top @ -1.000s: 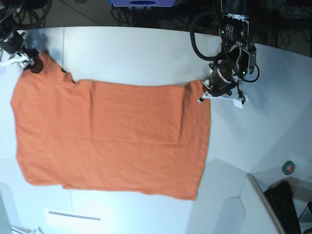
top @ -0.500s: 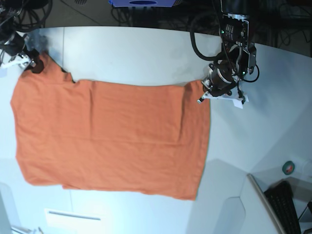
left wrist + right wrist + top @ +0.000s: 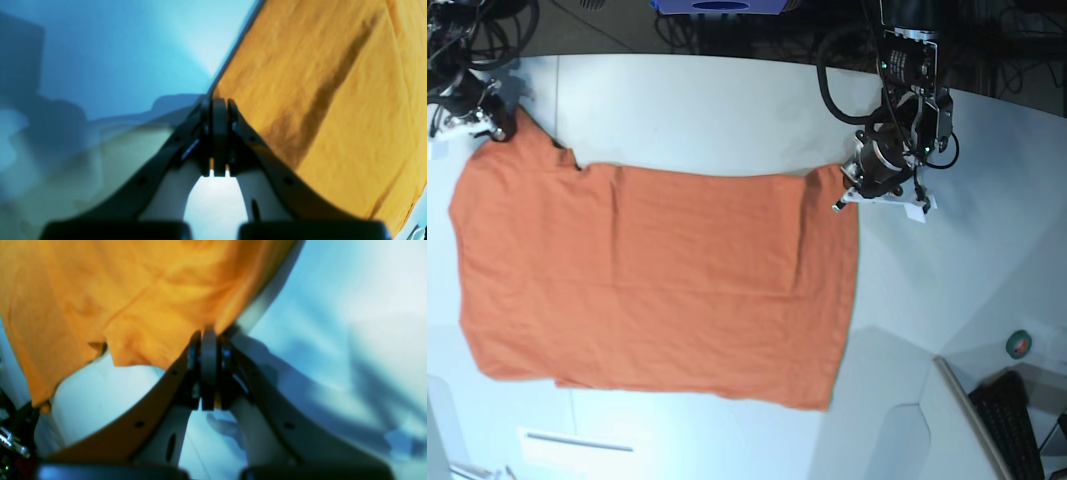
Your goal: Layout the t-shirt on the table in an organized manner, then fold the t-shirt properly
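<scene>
White table [image 3: 717, 110]; orange t-shirt [image 3: 657, 280] spread flat.

Dark floor [image 3: 607, 25] behind the far edge, black cables [image 3: 487, 20] tangled at the far left corner. Blue box [image 3: 722, 6] at top centre, partly cut off. Near right: black keyboard [image 3: 1012, 425] and a green tape roll [image 3: 1019, 344]. Bright, cool, even light.

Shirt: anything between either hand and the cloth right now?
Nothing visible. The left hand is shut on the shirt at its far right corner, and the right hand is shut on the far left corner. The table around both corners is bare.
</scene>
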You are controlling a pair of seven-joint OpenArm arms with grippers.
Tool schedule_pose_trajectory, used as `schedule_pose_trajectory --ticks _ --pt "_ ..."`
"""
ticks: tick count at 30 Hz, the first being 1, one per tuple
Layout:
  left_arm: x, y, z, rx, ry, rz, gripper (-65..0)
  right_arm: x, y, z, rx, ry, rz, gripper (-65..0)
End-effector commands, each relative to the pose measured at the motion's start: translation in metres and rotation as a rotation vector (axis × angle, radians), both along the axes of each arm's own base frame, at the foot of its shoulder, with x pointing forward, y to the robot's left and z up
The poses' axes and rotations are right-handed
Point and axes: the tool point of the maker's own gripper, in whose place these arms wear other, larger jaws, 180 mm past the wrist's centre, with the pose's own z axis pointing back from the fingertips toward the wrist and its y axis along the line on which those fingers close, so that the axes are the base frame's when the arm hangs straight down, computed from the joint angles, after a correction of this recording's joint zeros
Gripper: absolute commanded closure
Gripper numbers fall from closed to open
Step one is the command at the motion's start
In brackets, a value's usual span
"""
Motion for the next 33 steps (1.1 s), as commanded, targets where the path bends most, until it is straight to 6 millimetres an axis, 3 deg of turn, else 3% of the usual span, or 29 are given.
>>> schedule_pose_trajectory --ticks 1,5,8,13,19,26,33 --pt "0.001 0.002 0.003 0.004 0.001 0.003 0.0 0.006 -0.011 0.008 -0.022 -0.025 -0.008 0.0" --pt "0.003 0.003 0.017 0.013 -0.035 -0.007 0.0 0.004 -0.012 0.010 -0.030 -0.022 -0.002 0.0" --pt "-0.001 -0.002 0.021 -0.004 -0.027 -0.026 0.0 0.002 -0.018 0.024 -0.082 -0.043 0.027 0.0" --pt "-0.016 -0.004 0.023 -0.004 -0.018 -0.036 0.0 -0.004 -0.022 0.050 -0.167 -0.079 0.079 0.0" --pt "-0.037 0.005 0.032 0.023 0.013 0.032 0.0 -0.017 -0.015 0.058 -0.166 -0.019 0.155 0.0" --pt "-0.036 -0.005 0.036 -0.021 0.031 0.005 0.0 -0.004 -0.010 0.067 -0.172 -0.041 0.185 0.0" --pt "-0.016 -0.007 0.048 -0.028 -0.015 0.000 0.0 0.020 -0.019 0.074 -0.169 -0.056 0.098 0.0"
